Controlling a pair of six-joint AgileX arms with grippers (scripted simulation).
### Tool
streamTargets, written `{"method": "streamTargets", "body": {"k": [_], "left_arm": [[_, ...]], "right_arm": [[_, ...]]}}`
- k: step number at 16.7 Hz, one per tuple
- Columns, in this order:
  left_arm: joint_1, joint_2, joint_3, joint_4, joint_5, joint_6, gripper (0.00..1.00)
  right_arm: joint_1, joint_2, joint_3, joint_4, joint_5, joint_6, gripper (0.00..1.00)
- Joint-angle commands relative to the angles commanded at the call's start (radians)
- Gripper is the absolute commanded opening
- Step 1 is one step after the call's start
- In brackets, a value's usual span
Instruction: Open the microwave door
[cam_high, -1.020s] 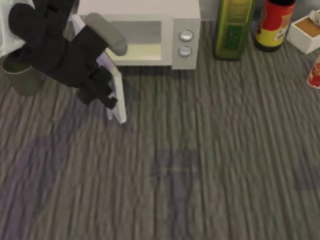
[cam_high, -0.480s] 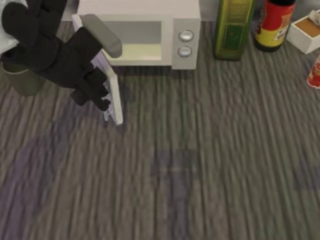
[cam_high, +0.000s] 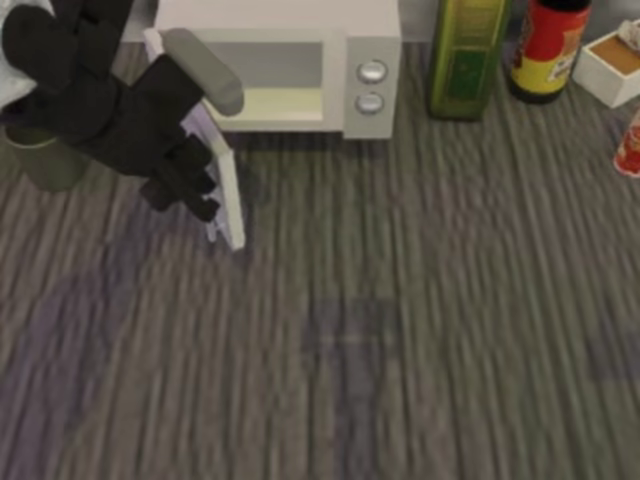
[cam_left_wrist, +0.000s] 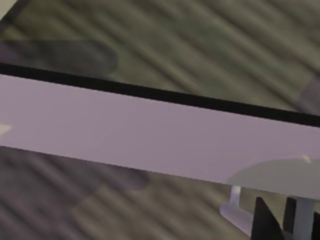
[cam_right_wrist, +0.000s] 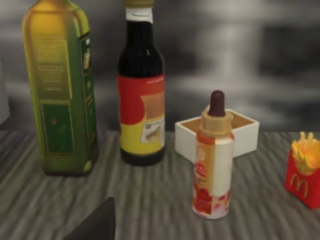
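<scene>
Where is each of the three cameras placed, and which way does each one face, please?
Top view: above the table, looking down on the microwave; the left arm's tool is at the swung-open microwave door.
Left wrist view: close along the door's edge; dark fingers show.
Right wrist view: low, facing the green bottle and sauce bottle; a dark arm part shows.
Shared: top and left wrist, the door.

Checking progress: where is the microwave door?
Top view, left: the microwave door stands swung open from the microwave, with the left tool at its outer edge.
</scene>
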Motion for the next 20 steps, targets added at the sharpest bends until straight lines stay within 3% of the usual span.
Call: {"method": "streamTargets", "body": {"k": [13, 20], "left_arm": [[-0.002, 0.001, -0.001, -0.002, 0.005, 0.002, 0.00], [0.064, 0.001, 0.008, -0.062, 0.067, 0.164, 0.00]], "right_arm": [[0.000, 0.000, 0.000, 0.000, 0.000, 0.000, 1.00], [0.000, 0.000, 0.000, 0.000, 0.000, 0.000, 1.00]]}}
